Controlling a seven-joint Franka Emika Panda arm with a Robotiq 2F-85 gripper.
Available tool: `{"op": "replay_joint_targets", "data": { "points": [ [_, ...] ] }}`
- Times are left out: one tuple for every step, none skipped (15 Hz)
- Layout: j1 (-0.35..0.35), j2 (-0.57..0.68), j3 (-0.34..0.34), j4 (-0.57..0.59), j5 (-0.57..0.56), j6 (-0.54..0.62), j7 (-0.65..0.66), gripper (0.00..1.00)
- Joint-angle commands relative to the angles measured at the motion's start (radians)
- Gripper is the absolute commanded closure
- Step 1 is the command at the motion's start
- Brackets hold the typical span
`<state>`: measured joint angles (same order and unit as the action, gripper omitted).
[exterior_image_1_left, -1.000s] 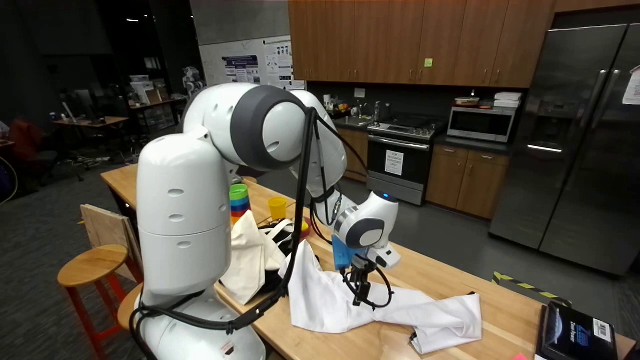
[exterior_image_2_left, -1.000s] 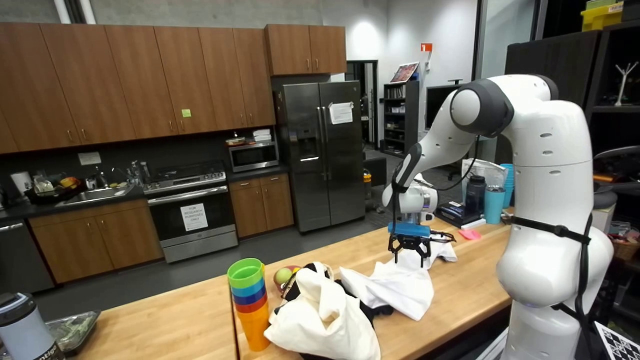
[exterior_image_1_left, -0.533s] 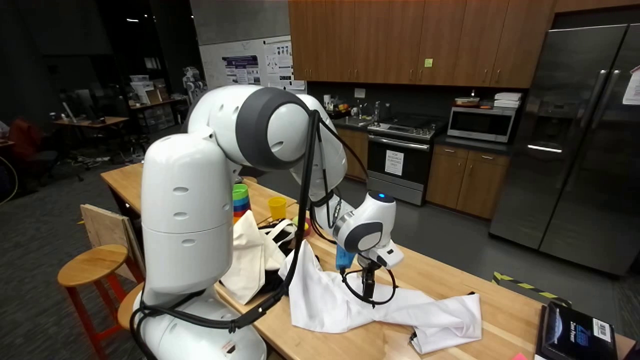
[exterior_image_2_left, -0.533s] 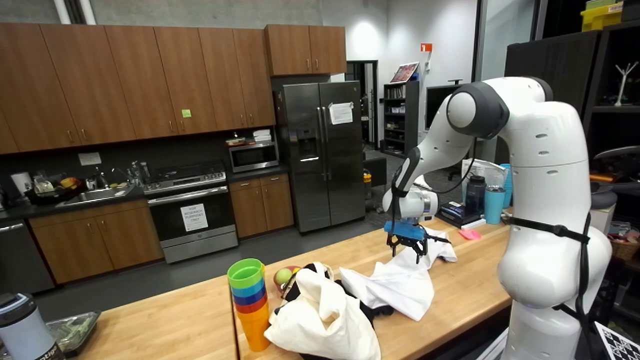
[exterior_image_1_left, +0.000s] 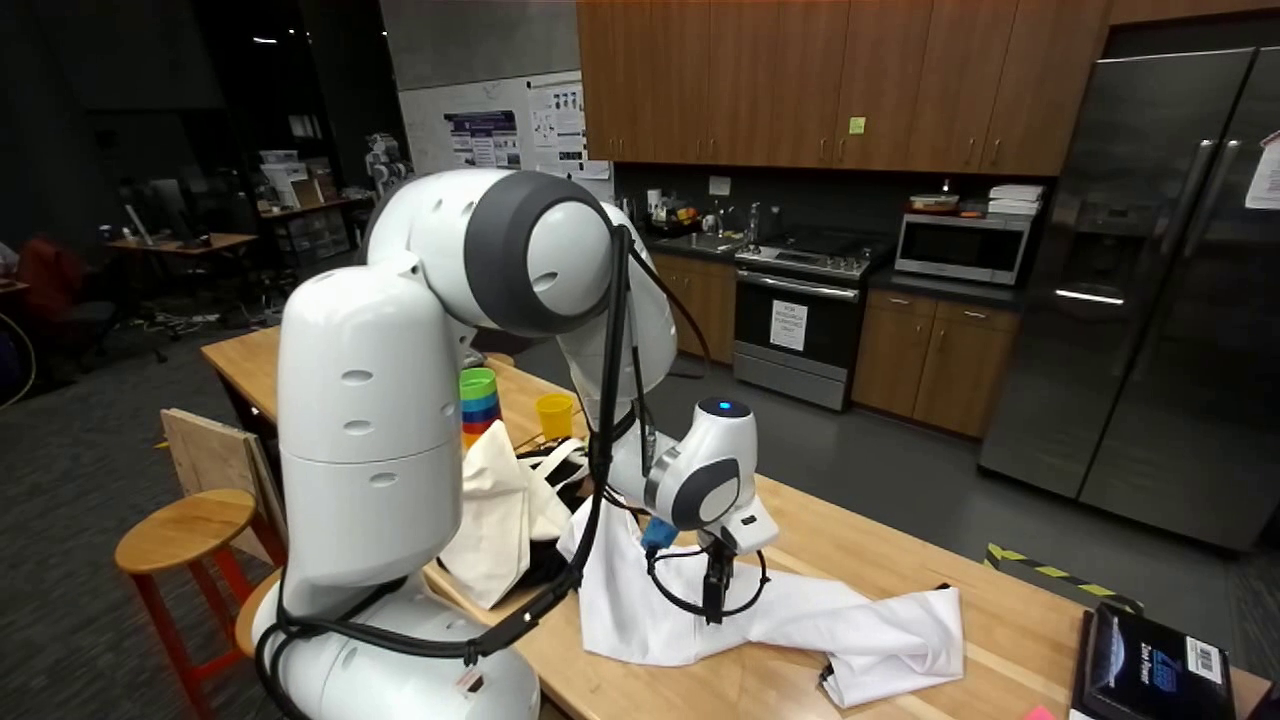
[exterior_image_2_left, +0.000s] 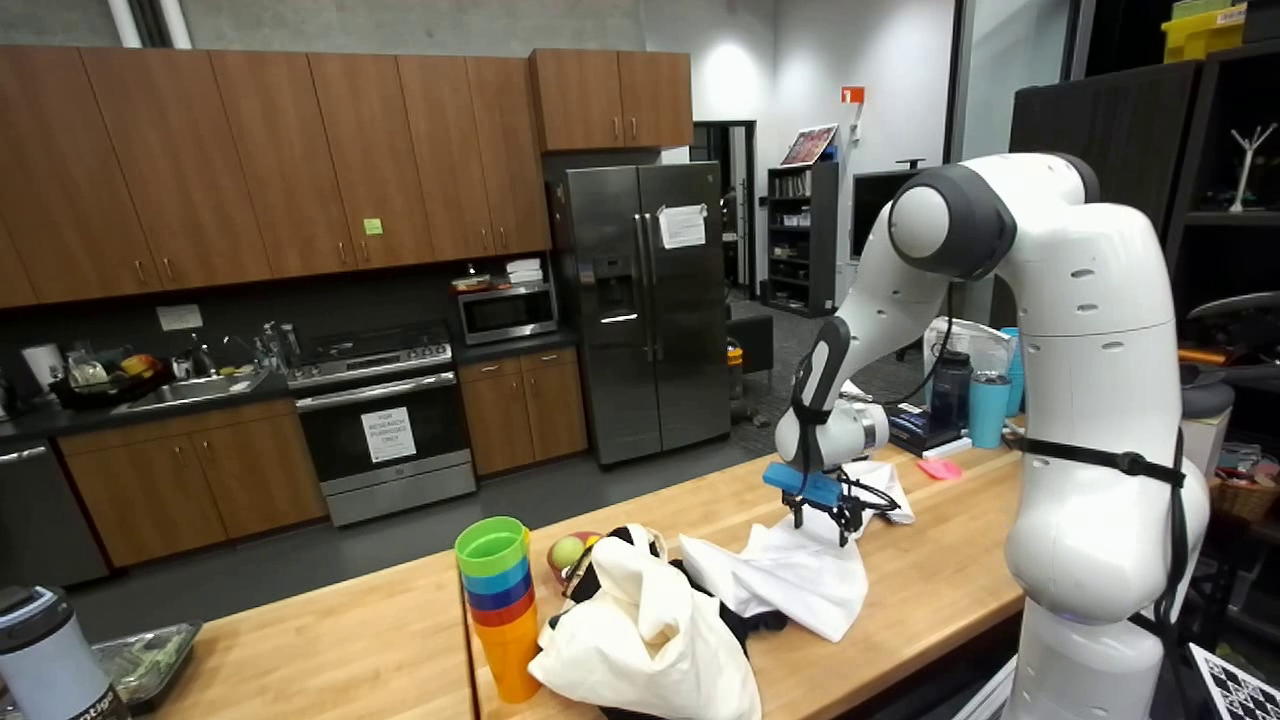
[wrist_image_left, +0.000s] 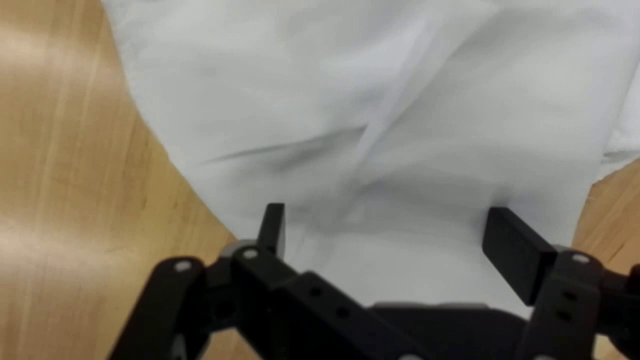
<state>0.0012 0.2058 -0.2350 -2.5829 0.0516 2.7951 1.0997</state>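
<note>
White cloth (exterior_image_1_left: 800, 610): in an exterior view, lying rumpled along the table (exterior_image_1_left: 1010, 640), below the gripper (exterior_image_1_left: 715, 614).
Cream bag (exterior_image_2_left: 650, 640): in an exterior view, heaped between white cloth and stacked cups (exterior_image_2_left: 500, 605).
Fingers (wrist_image_left: 520, 255): in the wrist view, parted wide above white cloth.

I'm in a research lab's kitchen. In an exterior view: brown wooden wall cabinets (exterior_image_2_left: 280, 170) upper left; below, black-and-steel oven (exterior_image_2_left: 435, 425) with white paper sign (exterior_image_2_left: 388, 434), "FOR RESEARCH PURPOSES ONLY"; dark steel double-door fridge (exterior_image_2_left: 645, 320) at centre. Purple-and-white printed poster (exterior_image_1_left: 485, 138) upper left in an exterior view.
</note>
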Motion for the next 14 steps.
{"op": "replay_joint_targets", "data": {
  "points": [
    [0.044,-0.034,-0.022,-0.04,-0.061,0.007,0.126,0.0],
    [0.049,-0.035,-0.021,-0.044,-0.074,0.005,0.149,0.0],
    [0.053,-0.036,-0.02,-0.048,-0.083,0.005,0.169,0.0],
    [0.052,-0.041,-0.014,-0.058,-0.084,0.012,0.174,0.0],
    [0.033,-0.05,0.011,-0.067,-0.055,0.014,0.127,0.0],
    [0.028,-0.054,0.016,-0.074,-0.055,0.019,0.108,0.0],
    [0.02,-0.057,0.025,-0.081,-0.052,0.021,0.074,0.25],
    [0.009,-0.061,0.039,-0.088,-0.035,0.031,0.034,0.27],
    [0.006,-0.061,0.038,-0.092,-0.037,0.034,0.013,0.32],
    [0.002,-0.062,0.04,-0.094,-0.039,0.031,-0.013,0.39],
    [-0.007,-0.066,0.045,-0.098,-0.03,0.031,-0.047,0.47],
    [-0.011,-0.069,0.045,-0.102,-0.03,0.034,-0.073,0.55],
    [-0.017,-0.074,0.046,-0.106,-0.027,0.036,-0.1,0.64],
    [-0.023,-0.078,0.045,-0.109,-0.026,0.038,-0.125,0.71]
  ]
}}
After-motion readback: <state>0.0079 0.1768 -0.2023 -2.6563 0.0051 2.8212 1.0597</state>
